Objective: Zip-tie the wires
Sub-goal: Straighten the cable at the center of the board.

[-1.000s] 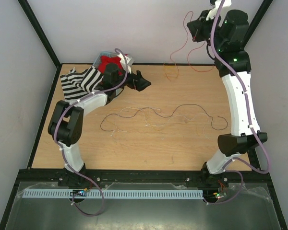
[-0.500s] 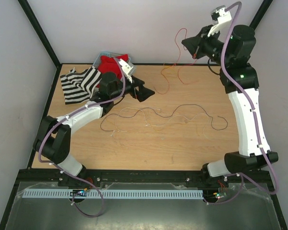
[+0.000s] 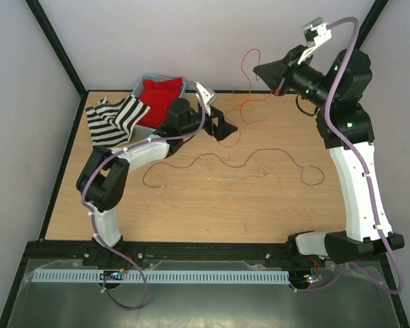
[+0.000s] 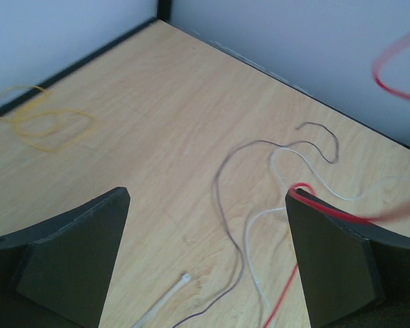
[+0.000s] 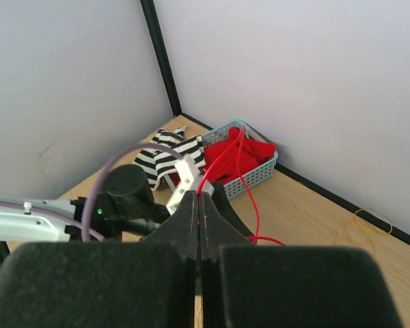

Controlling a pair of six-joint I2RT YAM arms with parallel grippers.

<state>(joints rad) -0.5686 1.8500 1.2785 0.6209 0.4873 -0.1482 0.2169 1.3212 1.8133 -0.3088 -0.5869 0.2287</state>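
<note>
My right gripper point(image 3: 261, 70) is raised high at the back right, shut on a red wire point(image 3: 244, 63). In the right wrist view the jaws point(image 5: 199, 198) pinch that wire point(image 5: 238, 154), which loops up and hangs down to the table. My left gripper point(image 3: 227, 128) is open low over the back middle of the table. In the left wrist view point(image 4: 208, 199) the red wire point(image 4: 313, 203) lies across its right finger point(image 4: 338, 266). A dark brown wire point(image 3: 266, 150) and pale strands point(image 4: 260, 232) curl across the table. An orange loop point(image 4: 44, 126) lies near the back edge.
A thin whitish zip tie point(image 4: 165, 295) lies on the wood below the left gripper. A blue basket point(image 3: 142, 80) with a red cloth point(image 3: 160, 94) stands at the back left, and a striped cloth point(image 3: 113, 116) lies beside it. Black frame posts and pale walls enclose the table.
My right gripper has moved toward the front and turned a little with the red wire in it. My left gripper has reached right, from beside the basket to under the hanging red wire.
</note>
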